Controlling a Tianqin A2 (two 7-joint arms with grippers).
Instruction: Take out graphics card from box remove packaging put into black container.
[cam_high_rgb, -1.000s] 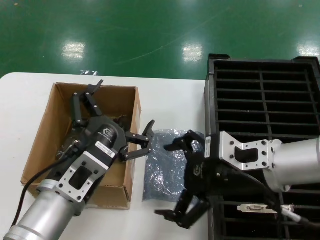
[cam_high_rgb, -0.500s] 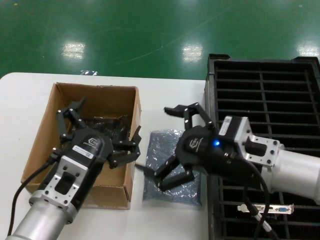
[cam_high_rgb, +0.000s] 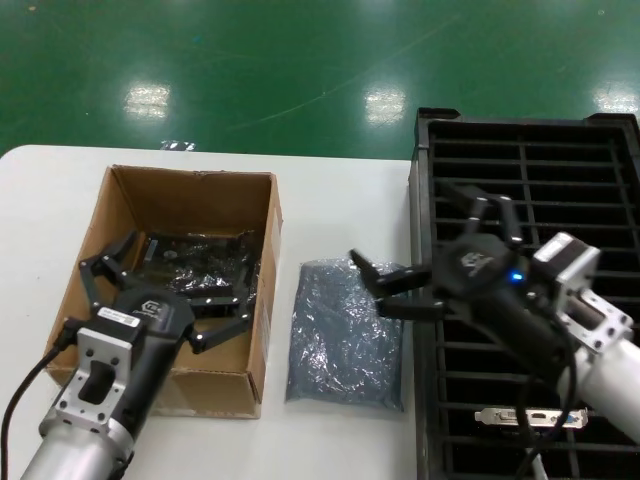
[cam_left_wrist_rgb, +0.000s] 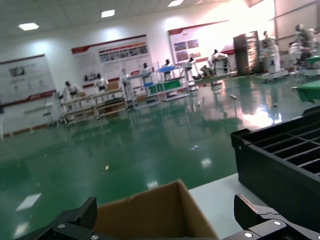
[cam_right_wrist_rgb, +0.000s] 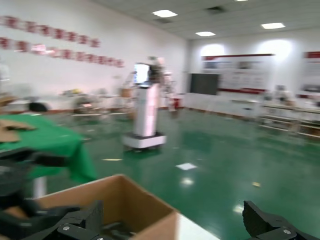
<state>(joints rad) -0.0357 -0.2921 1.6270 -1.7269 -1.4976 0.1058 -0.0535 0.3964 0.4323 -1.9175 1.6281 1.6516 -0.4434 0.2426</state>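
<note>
Cardboard box (cam_high_rgb: 120, 215) wall beside your spread, empty left gripper (cam_high_rgb: 165, 290): catching it risks dragging; right gripper (cam_high_rgb: 440, 260) splayed, empty.

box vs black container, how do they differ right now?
The box is brown plain-walled cardboard with one open cavity; the black container is black plastic, split by a grid of narrow slots. The box is the smaller and holds a glossy bagged board; the black container holds a bare graphics card in a near slot. The left gripper is over the box, the right gripper at the container's edge. Both sit open-topped on the white table.
</note>
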